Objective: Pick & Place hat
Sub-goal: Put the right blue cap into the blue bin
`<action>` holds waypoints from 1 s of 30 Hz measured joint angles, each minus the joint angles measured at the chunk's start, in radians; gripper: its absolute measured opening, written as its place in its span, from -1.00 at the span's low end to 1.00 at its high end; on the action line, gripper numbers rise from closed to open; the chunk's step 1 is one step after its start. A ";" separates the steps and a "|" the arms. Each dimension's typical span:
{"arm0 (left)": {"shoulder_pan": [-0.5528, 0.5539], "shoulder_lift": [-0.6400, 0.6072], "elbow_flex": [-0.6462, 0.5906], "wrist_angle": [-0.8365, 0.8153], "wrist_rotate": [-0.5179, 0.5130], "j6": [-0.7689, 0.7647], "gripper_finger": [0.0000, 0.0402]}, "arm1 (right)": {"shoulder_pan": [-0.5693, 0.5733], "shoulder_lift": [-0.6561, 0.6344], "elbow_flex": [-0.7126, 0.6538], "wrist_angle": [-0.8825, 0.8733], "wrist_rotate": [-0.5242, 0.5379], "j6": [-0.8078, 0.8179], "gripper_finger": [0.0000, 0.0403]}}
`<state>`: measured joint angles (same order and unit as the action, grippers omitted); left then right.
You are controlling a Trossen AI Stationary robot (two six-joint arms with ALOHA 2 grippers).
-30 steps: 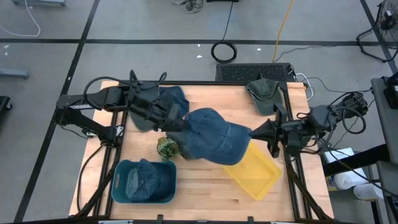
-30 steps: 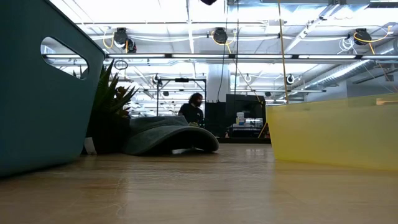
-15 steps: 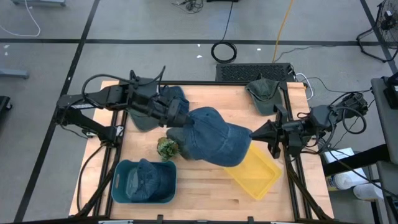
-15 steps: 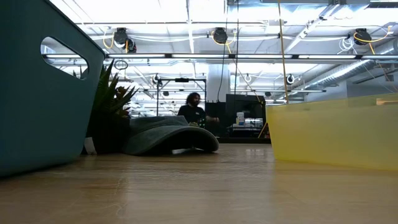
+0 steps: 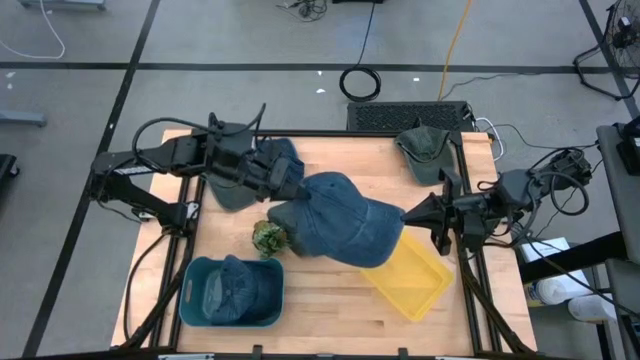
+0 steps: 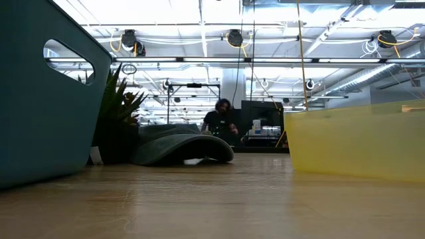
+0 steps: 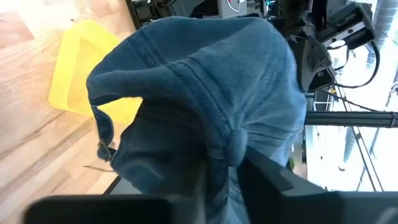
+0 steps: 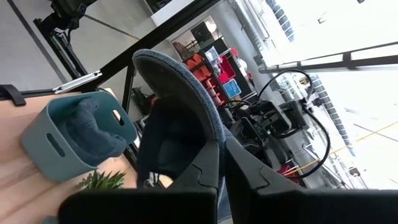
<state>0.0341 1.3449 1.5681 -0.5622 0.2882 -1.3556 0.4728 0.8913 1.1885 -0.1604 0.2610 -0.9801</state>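
A blue denim cap (image 5: 345, 225) hangs in the air between my two grippers, above the table's middle. My left gripper (image 5: 292, 188) is shut on its crown end and my right gripper (image 5: 405, 213) is shut on its brim end. In the left wrist view the crown (image 7: 199, 81) fills the picture. In the right wrist view the curved brim (image 8: 177, 78) rises past the fingers. The low view shows neither the cap nor a gripper. My left gripper pinches bunched crown cloth (image 7: 231, 148) by the top button between its two fingers, coming level from the table's left. That end is lifted clear. My right gripper pinches the brim's edge (image 8: 216, 138) between its two fingers, coming level from the table's right. The cap spans between the two holds.
A yellow tray (image 5: 415, 280) lies under the cap's right part. A teal bin (image 5: 232, 292) holding another blue cap stands front left, with a small plant (image 5: 267, 237) beside it. A second blue cap (image 5: 272, 158) lies under the left arm and a dark green cap (image 5: 424, 150) far right. A person (image 6: 222, 121) moves in the room behind.
My left gripper has gone a little toward the table's far edge and right, closing on the crown end. The brim end and my right gripper stay put.
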 joint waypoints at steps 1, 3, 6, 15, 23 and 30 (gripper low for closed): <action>0.001 0.000 0.000 0.002 0.000 0.005 -0.70 | 0.000 0.000 0.000 -0.005 0.001 0.002 -1.00; 0.001 0.000 0.000 0.022 0.007 0.043 -0.85 | 0.000 0.000 0.000 -0.014 0.002 0.003 -1.00; 0.001 0.000 0.000 0.063 0.030 0.088 -0.95 | 0.000 0.000 0.000 -0.015 0.001 0.003 -1.00; 0.002 0.000 0.000 0.089 0.058 0.163 -0.98 | 0.000 0.005 0.000 -0.016 0.000 0.081 -0.97; 0.024 -0.041 -0.001 0.102 0.059 0.154 -0.98 | 0.000 -0.003 -0.001 0.030 0.119 0.348 -0.67; 0.055 -0.120 -0.001 0.102 0.058 0.188 -0.98 | -0.001 -0.005 -0.001 0.020 0.163 0.499 -0.41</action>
<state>0.0889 1.2251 1.5669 -0.4599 0.3462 -1.1677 0.4716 0.8860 1.1877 -0.1402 0.4241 -0.4806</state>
